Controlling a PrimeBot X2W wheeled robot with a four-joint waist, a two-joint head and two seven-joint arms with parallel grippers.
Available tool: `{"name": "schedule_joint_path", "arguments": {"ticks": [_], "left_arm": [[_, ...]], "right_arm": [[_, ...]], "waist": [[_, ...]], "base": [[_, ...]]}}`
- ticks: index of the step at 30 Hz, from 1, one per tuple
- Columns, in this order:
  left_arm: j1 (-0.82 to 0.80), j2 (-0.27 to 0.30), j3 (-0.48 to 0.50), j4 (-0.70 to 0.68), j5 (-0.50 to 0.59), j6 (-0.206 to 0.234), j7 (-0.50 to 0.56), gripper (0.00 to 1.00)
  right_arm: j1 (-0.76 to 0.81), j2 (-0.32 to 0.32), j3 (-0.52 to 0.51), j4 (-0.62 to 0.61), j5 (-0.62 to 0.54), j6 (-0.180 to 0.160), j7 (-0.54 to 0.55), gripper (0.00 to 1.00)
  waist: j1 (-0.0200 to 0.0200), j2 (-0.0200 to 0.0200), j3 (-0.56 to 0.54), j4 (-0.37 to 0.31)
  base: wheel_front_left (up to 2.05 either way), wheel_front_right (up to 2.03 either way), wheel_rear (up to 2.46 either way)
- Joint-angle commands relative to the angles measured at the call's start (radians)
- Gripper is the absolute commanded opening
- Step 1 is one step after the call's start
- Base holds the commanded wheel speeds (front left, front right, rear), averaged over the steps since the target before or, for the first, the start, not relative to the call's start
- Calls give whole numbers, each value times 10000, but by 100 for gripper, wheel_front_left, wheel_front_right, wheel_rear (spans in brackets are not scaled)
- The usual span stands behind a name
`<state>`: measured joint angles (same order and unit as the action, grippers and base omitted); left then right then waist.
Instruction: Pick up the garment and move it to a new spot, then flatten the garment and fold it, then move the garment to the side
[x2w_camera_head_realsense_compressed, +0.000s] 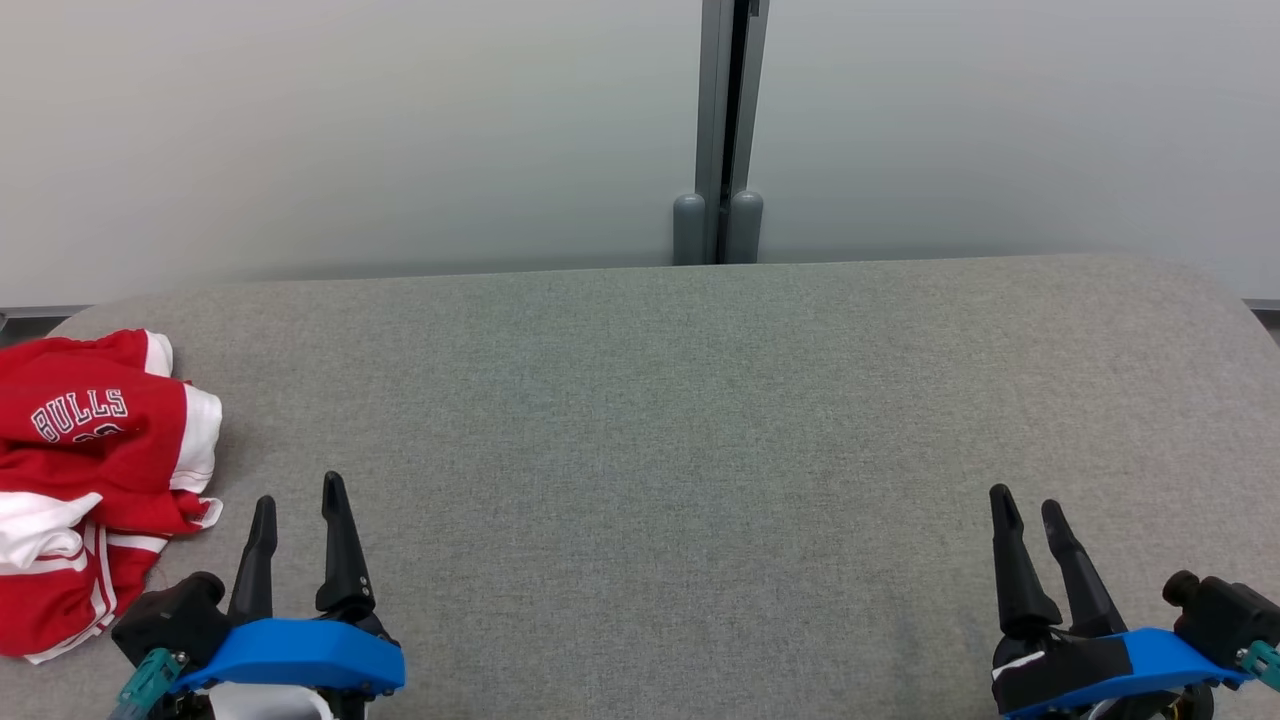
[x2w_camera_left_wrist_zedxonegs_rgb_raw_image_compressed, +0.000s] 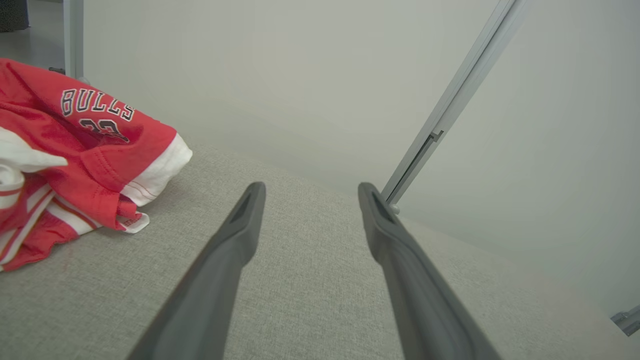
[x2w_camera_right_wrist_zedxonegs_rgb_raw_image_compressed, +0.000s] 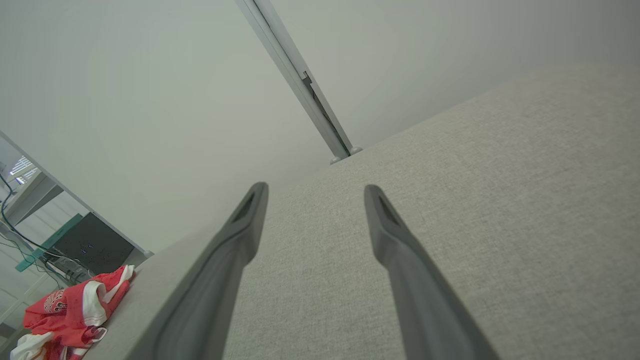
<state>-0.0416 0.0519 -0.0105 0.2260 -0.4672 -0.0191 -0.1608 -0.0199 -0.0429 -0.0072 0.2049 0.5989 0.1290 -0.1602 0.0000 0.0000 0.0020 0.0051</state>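
At about 7 o'clock in the head view, nearest the camera, the left hand (x2w_camera_head_realsense_compressed: 297, 492) hovered low over the grey fabric-covered table (x2w_camera_head_realsense_compressed: 640, 450). Its two dark fingers were spread wide and held nothing. At 5 o'clock the right hand (x2w_camera_head_realsense_compressed: 1025, 498) mirrored it, equally wide open and empty. Both pointed toward 12 o'clock, which read as a ready pose, with neither arm yet committed to the garment.

Just beyond the left hand, around 9 o'clock, the red and white Bulls jersey (x2w_camera_head_realsense_compressed: 90, 440) lay crumpled at the table's left edge. It was clear of the fingers, its layers bunched over one another. Being so near, the left hand seemed the likelier one to take it, and the table's broad bare middle looked suited to the flattening.

Farthest, at 12 o'clock, a grey post (x2w_camera_head_realsense_compressed: 722, 130) split the pale wall (x2w_camera_head_realsense_compressed: 350, 130) behind the table.
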Motion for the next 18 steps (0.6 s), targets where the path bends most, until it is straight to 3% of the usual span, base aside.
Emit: {"name": "schedule_joint_path", "arguments": {"ticks": [1,18], "left_arm": [[-96,53,-30,-19,244,22,-85,100],[-155,95,-219,354,1831,228,-474,100]], "right_arm": [[-43,-82,5,-38,-262,19,-95,100],[2,-95,106,246,-2107,22,-482,100]], "waist": [[0,0,-3,1],[0,0,-43,46]], "base": [[0,0,0],[0,0,0]]}}
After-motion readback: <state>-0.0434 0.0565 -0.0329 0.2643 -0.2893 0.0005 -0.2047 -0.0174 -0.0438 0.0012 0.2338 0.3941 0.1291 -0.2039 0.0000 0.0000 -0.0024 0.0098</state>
